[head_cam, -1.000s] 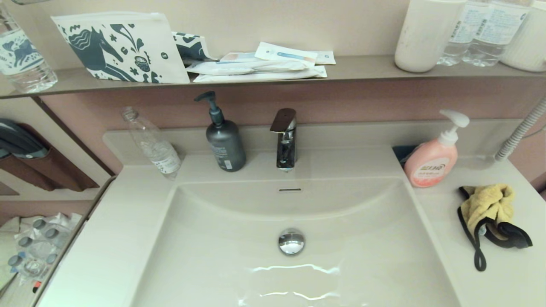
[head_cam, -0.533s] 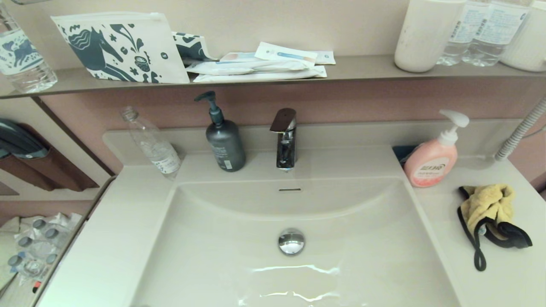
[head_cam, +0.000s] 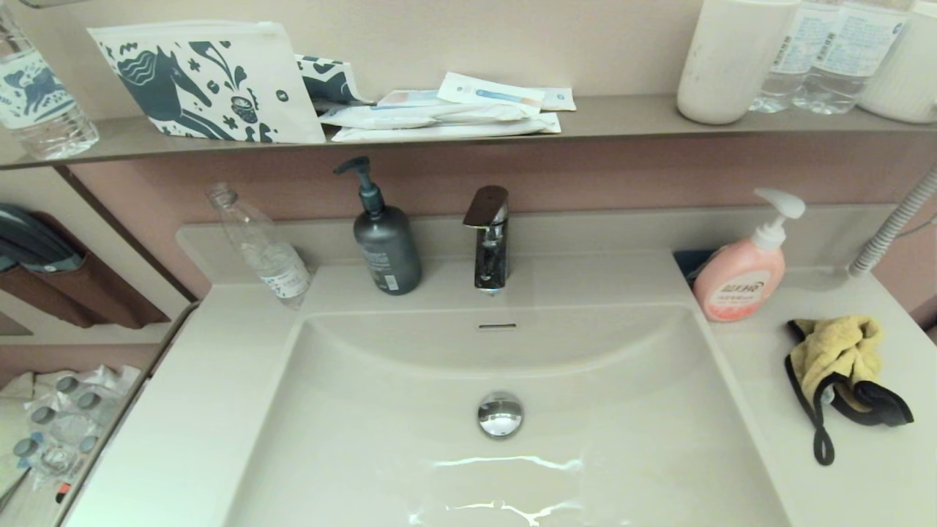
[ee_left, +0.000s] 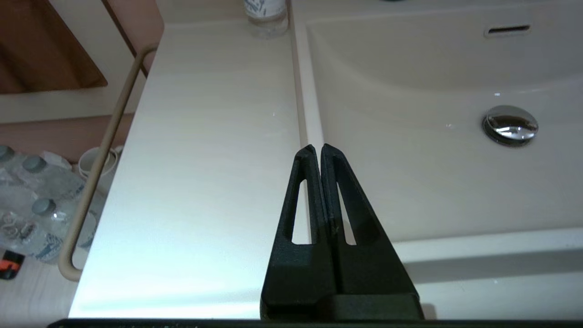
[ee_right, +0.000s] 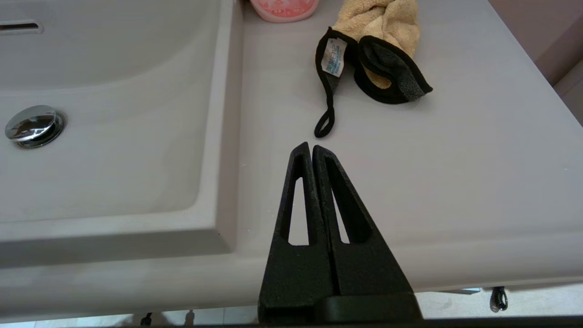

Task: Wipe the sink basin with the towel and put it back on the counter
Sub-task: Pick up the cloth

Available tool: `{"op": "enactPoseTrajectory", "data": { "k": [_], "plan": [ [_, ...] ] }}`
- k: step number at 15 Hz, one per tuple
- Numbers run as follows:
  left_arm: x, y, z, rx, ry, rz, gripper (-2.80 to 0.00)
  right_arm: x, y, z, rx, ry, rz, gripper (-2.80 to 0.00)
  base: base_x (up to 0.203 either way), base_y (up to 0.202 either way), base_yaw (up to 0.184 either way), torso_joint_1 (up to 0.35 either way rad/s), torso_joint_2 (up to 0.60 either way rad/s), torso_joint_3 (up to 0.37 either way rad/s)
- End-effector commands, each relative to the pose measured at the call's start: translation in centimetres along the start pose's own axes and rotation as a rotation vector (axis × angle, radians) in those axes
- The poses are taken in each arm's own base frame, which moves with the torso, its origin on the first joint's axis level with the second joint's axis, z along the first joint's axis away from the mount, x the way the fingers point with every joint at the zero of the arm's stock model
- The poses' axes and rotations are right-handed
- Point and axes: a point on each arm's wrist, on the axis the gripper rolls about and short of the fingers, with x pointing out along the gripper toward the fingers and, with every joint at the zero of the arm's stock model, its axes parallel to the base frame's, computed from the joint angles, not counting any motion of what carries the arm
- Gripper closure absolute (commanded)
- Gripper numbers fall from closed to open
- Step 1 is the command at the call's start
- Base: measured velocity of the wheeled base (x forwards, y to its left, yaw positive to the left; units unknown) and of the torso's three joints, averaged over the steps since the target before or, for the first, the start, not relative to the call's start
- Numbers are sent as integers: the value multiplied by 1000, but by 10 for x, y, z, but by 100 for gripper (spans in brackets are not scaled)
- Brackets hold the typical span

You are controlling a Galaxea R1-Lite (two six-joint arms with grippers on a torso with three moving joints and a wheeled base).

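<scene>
Towel (head_cam: 838,355) lying bunched on counter (head_cam: 864,483) right of sink basin (head_cam: 381,439), near pink soap bottle (head_cam: 739,282). Right gripper (ee_right: 311,146) hanging at counter's front edge, fingers pressed together, empty. Needing opening first, then aiming for the yellow bulk, not the thin loop. Left gripper (ee_left: 317,146) also closed, parked over basin's left rim.

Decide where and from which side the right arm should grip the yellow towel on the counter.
Grip the raised, bunched yellow terry of the towel from above. The right gripper is shut and must open first. That crumpled mound gives bulk to pinch; the thin black loop lies flat on the counter.
</scene>
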Motion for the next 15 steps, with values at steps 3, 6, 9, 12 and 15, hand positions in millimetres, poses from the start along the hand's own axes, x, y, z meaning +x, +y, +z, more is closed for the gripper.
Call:
{"op": "enactPoseTrajectory", "data": {
  "k": [3, 6, 9, 12, 15],
  "plan": [
    [0, 0, -1, -3, 9, -1, 0, 0, 0, 0, 0, 1, 0, 0, 0, 0, 0, 0, 0, 0],
    [0, 0, 0, -29, 6, 1, 0, 0, 0, 0, 0, 2, 0, 0, 0, 0, 0, 0, 0, 0],
    [0, 0, 0, -74, 5, 4, 0, 0, 0, 0, 0, 1, 0, 0, 0, 0, 0, 0, 0, 0],
    [0, 0, 0, -74, 5, 4, 0, 0, 0, 0, -3, 1, 0, 0, 0, 0, 0, 0, 0, 0],
    [0, 0, 0, -74, 5, 4, 0, 0, 0, 0, -66, 7, 9, 0, 0, 0, 0, 0, 0, 0]
  ]
}}
